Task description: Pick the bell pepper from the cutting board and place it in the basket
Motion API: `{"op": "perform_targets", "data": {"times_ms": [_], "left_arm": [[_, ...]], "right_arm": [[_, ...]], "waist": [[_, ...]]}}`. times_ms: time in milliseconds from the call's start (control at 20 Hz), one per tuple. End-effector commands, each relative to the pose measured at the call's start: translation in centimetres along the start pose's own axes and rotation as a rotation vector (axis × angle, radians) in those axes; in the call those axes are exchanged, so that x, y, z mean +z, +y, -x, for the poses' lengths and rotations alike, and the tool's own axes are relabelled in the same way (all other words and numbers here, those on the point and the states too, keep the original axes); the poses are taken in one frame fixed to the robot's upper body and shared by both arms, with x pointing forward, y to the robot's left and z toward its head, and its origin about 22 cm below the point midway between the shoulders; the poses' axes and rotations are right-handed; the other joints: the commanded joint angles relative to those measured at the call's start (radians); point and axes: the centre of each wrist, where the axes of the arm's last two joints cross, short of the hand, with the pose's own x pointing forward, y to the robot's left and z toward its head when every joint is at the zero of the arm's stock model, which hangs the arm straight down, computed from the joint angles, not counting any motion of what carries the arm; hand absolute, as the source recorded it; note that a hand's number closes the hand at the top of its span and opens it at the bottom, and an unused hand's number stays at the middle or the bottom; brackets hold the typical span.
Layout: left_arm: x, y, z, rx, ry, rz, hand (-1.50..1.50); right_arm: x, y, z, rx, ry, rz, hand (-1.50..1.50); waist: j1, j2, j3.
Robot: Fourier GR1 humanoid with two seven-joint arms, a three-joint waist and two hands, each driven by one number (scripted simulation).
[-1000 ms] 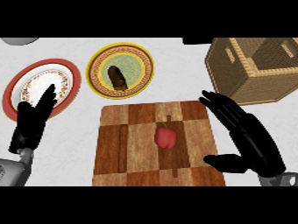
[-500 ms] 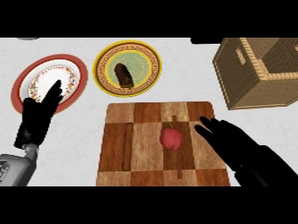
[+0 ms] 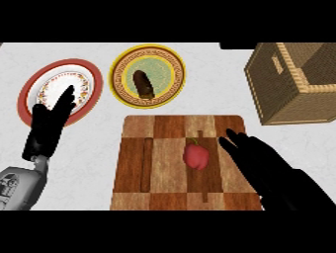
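Note:
A red bell pepper lies on the wooden cutting board, a little right of the board's middle. My right hand is over the board's right part, fingers straight and pointing up-left, their tips just right of the pepper and apart from it. The woven basket stands at the upper right, off the board, with its open top showing. At the left my left hand rests open, fingers up, its tips over the red-rimmed plate.
A red-rimmed plate sits at the upper left. Beside it is a yellow-rimmed plate with a dark brown item on it. Bare white counter shows between the board and the basket.
My right hand has moved left over the board's right side and closer to the pepper. The view has shifted slightly. The left hand has kept its pose.

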Motion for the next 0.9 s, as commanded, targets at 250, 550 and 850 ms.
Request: {"op": "perform_targets", "data": {"times_ms": [250, 550, 850], "left_arm": [[0.8, -2.2, -0.2, 0.002, 0.006, 0.021, 0.00], [1.6, 0.2, 1.4, -0.014, 0.000, 0.014, 0.00], [0.2, -2.0, -1.7, 0.005, -0.011, 0.014, 0.00]], "right_arm": [[-0.3, 2.3, 1.1, 0.040, 0.024, 0.080, -1.50], [-1.9, 5.1, 2.1, 0.010, 0.019, 0.066, -1.50], [-4.6, 6.3, 3.1, 0.022, 0.016, 0.075, -1.50]], "waist": [[0.005, 0.002, 0.001], [0.008, 0.002, 0.001], [0.006, 0.002, 0.001]]}}
